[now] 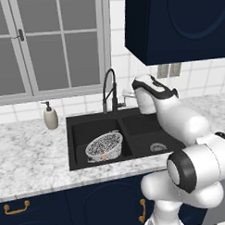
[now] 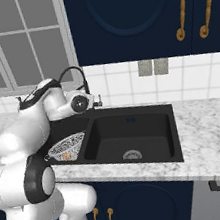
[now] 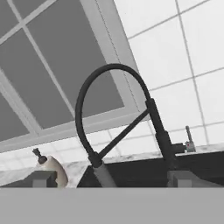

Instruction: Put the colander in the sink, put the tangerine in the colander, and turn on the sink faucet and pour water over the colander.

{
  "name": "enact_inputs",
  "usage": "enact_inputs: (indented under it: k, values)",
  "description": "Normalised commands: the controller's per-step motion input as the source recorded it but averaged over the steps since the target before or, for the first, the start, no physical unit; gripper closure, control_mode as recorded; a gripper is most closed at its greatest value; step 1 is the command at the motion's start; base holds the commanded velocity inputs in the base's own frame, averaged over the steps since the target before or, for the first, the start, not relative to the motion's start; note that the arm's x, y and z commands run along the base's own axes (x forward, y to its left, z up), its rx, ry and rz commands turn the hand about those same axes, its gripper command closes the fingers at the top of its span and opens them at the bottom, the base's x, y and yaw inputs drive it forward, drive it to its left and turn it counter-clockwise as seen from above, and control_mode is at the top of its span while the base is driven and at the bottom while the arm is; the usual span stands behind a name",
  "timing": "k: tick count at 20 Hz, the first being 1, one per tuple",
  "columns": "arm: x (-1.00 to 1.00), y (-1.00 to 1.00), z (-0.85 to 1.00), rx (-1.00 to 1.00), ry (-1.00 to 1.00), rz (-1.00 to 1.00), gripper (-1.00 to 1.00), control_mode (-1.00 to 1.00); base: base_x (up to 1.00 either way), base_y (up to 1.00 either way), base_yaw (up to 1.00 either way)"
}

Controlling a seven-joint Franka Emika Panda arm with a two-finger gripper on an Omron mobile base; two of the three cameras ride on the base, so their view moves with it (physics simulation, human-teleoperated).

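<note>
A: What is hard to make out near the hand?

B: The gripper (image 3: 111,178) itself. In the hand view its two fingertips (image 3: 43,178) barely clear the bottom edge, set wide apart with nothing between them, so the jaws are spread and empty. In the left base view the arm's forearm hides the fingers; in the right base view the hand is seen end-on beside the faucet.

A: Where is the sink faucet?

B: Straight ahead of the gripper, near it. The sink faucet (image 3: 114,111) is a black gooseneck, its arc high in the hand view, its base cut off below. A small lever (image 3: 189,139) sticks out beside the base.

A: Any writing or labels?

B: None that can be read.

A: Containers?

B: Below the gripper and to its left, the colander (image 1: 104,146) sits tilted in the left basin of the sink (image 1: 77,119). Through the mesh a small orange patch shows at the bottom: the tangerine (image 1: 103,157); most of it is veiled by the wire. In the right base view the arm covers part of the colander.

A: Farther off?

B: A soap dispenser (image 1: 50,116) stands on the marble counter (image 1: 28,150), well left of the gripper, cropped in the hand view. Behind it is the window (image 1: 46,43).
</note>
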Motion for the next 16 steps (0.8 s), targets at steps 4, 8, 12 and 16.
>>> enact_inputs:
  k: [4,8,12,16]
  values:
    - [-0.37,-0.62,-0.02,0.05,0.55,-0.4,-1.0,-1.0,0.0,0.0,0.0]
    - [-0.08,-0.5,0.0,0.12,0.62,-0.23,-1.0,-1.0,0.0,0.0,0.0]
    - [0.0,-0.76,-0.01,0.33,0.41,-0.21,-1.0,-1.0,0.0,0.0,0.0]
    - [0.0,-0.64,-0.42,0.45,0.01,-0.22,-1.0,-1.0,0.0,0.0,0.0]
